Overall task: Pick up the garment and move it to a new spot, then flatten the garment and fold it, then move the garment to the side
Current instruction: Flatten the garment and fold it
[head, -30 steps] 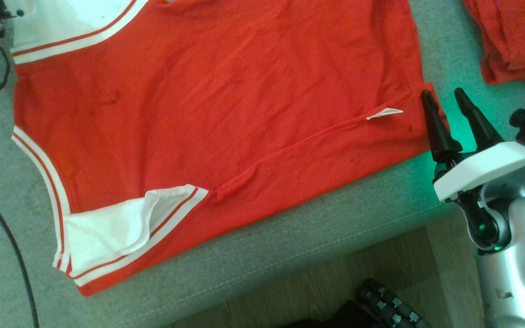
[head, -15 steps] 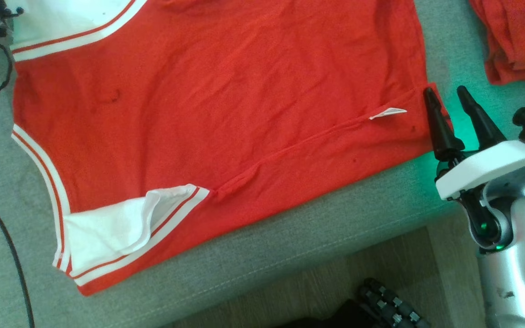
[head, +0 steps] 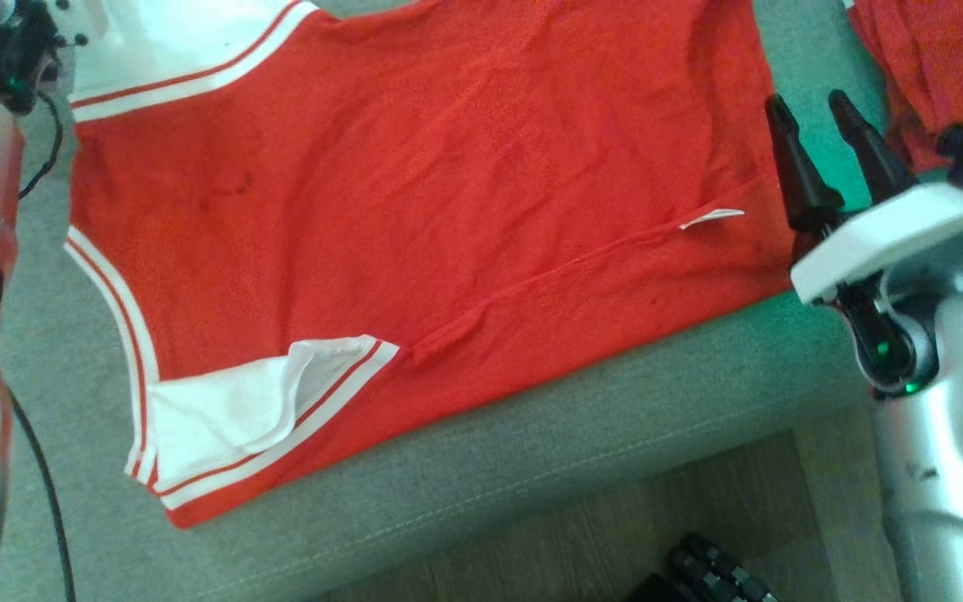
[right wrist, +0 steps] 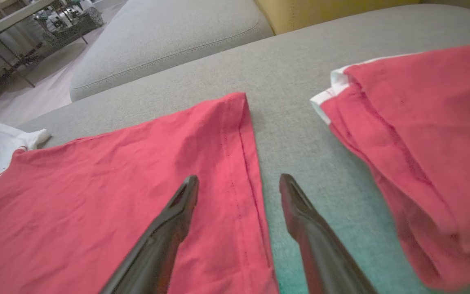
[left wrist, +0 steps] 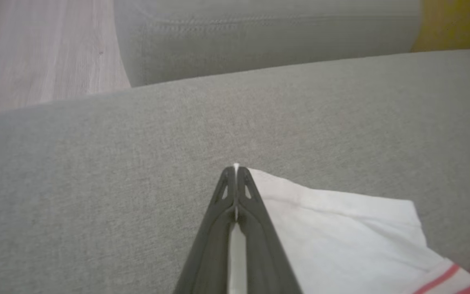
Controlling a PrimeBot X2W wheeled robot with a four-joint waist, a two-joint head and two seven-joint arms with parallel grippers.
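Nearest the robot, the wooden floor (head: 582,535) shows below the front edge of the grey sofa cushion (head: 532,468), and the red garment (head: 448,192) lies spread on that cushion with its near hem close to the edge. A hard tug toward the robot could, I judge, slide that hem over the edge. The near white sleeve (head: 231,410) is turned back on itself, and folding now would likely press that crease in. A small white tag (head: 711,217) sticks out along a ridge in the cloth, so the body is not fully flat either.

At the garment's right hem, the right hand (right wrist: 239,179) is released. One finger is over the red cloth and the other over bare cushion, and I cannot tell whether they touch. If it closes too high it may catch nothing, and if too deep it may bunch both layers.

At the far left, the left hand (left wrist: 235,169) is clenched on a corner of the white sleeve. If it pulls alone, the garment may skew.

Further right, a second red pile (right wrist: 422,122) lies near the right hand, which could snag it if it swings wide. Beyond are another grey cushion (right wrist: 169,36) and a cluttered table (right wrist: 14,20), well apart.
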